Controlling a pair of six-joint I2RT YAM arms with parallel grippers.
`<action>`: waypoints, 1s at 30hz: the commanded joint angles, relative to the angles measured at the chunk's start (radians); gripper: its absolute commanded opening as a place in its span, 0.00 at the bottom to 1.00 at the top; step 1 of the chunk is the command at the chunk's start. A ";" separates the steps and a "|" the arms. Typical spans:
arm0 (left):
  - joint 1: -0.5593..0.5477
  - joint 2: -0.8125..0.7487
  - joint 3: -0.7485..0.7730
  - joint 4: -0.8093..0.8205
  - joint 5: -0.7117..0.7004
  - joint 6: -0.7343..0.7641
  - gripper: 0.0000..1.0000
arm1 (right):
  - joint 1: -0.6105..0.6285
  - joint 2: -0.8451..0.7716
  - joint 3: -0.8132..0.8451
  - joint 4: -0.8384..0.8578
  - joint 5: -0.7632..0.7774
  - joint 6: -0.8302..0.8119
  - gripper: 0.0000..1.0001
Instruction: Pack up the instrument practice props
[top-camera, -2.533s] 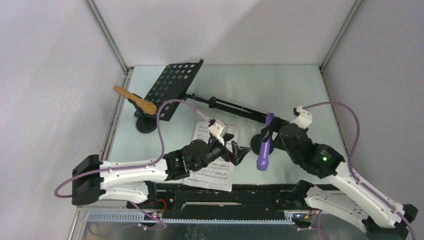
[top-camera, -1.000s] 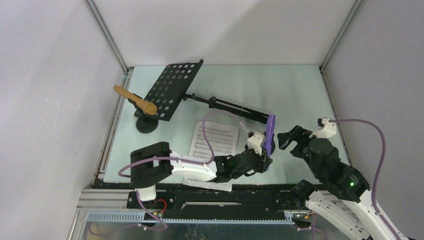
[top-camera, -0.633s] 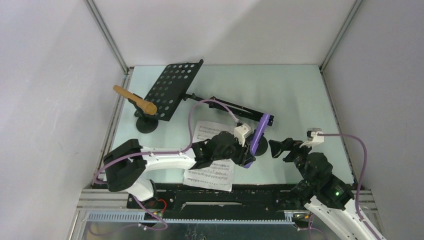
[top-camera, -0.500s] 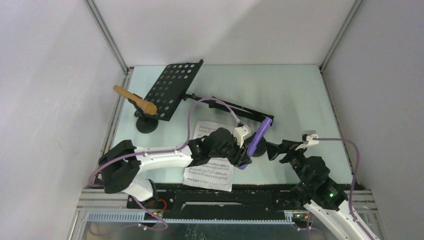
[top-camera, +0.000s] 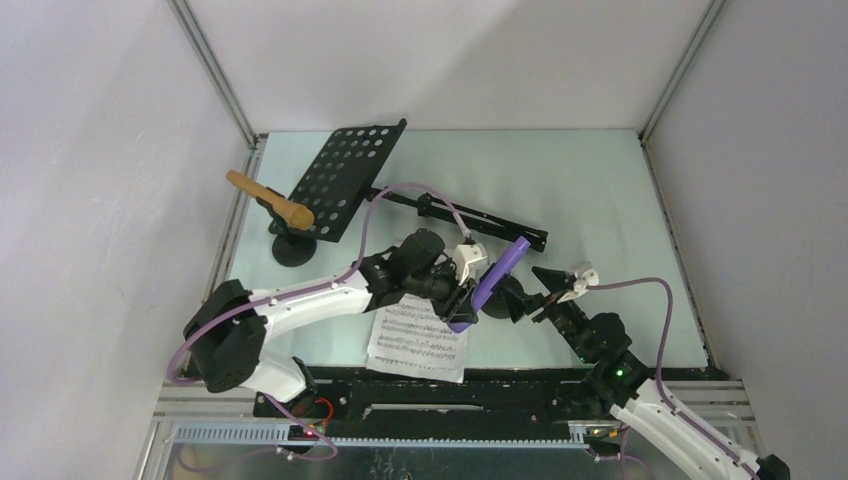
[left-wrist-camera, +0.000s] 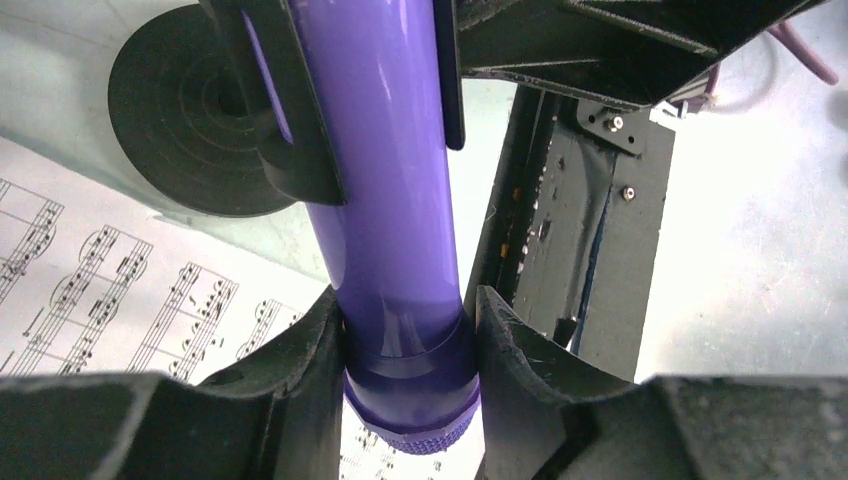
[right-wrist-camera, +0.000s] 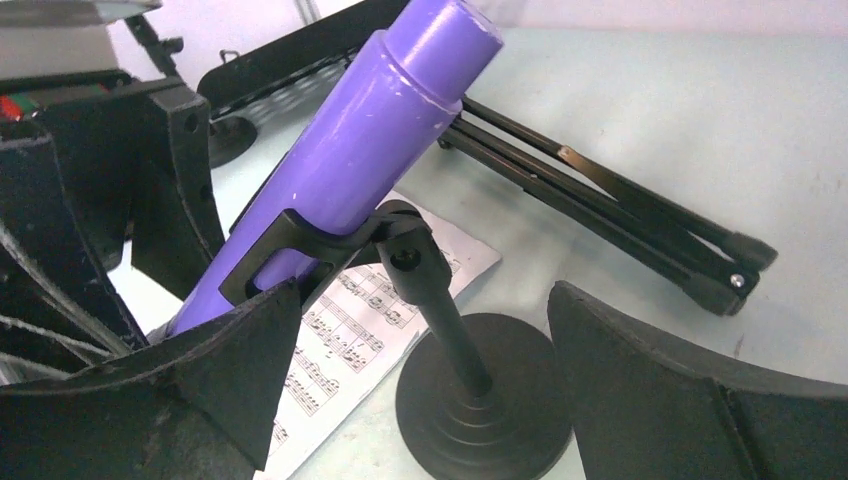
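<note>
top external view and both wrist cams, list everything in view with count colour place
music rack: 1, black perforated, lying far left, legs folded toward centre
holders: 2, black, round-based; far-left holder, centre holder
tan microphone: 1, tan, at the far-left holder
purple microphone: 1, purple, clipped in the centre holder
sheet-music pages: at least 1, white, near centre edge
table: 1, pale green, under everything
left arm: 1, white and black, jaws shut on the purple microphone
right arm: 1, white and black, jaws open either side of the centre holder
</note>
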 joint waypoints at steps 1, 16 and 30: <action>0.006 -0.047 0.066 -0.058 0.159 0.116 0.00 | 0.014 0.178 -0.028 0.294 -0.086 -0.153 0.99; 0.070 -0.044 0.071 -0.075 0.171 0.135 0.00 | 0.058 0.016 0.049 -0.002 -0.057 -0.240 0.99; 0.110 -0.080 0.094 -0.108 0.148 0.132 0.00 | 0.059 0.132 0.155 -0.192 -0.046 -0.084 0.95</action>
